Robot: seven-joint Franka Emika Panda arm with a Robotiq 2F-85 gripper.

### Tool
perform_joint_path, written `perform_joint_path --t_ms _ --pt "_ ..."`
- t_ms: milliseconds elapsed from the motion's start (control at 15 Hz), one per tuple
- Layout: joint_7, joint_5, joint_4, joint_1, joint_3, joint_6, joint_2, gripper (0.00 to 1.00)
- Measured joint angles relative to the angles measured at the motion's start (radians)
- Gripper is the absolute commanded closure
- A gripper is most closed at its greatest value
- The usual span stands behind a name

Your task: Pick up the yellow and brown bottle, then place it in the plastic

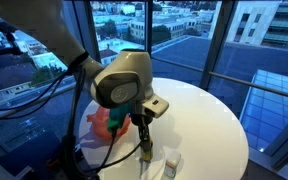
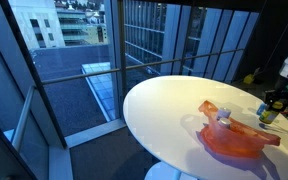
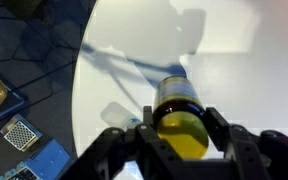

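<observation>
The end effector point(image 3: 180, 128) clasps the yellow and brown bottle point(image 3: 177, 103) (seemingly upright) over the white table point(image 3: 239, 70), near the red plastic point(image 2: 239, 142).

A round white worktop point(image 2: 164, 105) carries a crumpled red plastic bag point(image 2: 239, 140), which lies spread across its surface in both exterior views. A yellow and brown bottle point(image 2: 269, 113) is held in the gripper just beside the bag; whether its base touches the worktop cannot be told. A small white object point(image 1: 171, 160) lies near the bag, by the rim.
</observation>
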Motion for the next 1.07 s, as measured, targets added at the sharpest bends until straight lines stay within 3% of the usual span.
perform_joint_path --t_ms 600,1067 --pt "0.054 0.017 0.004 0.053 0.191 -0.136 -0.184 0.7" --pt "-0.046 0.227 -0.003 0.126 0.288 -0.152 -0.261 0.7"
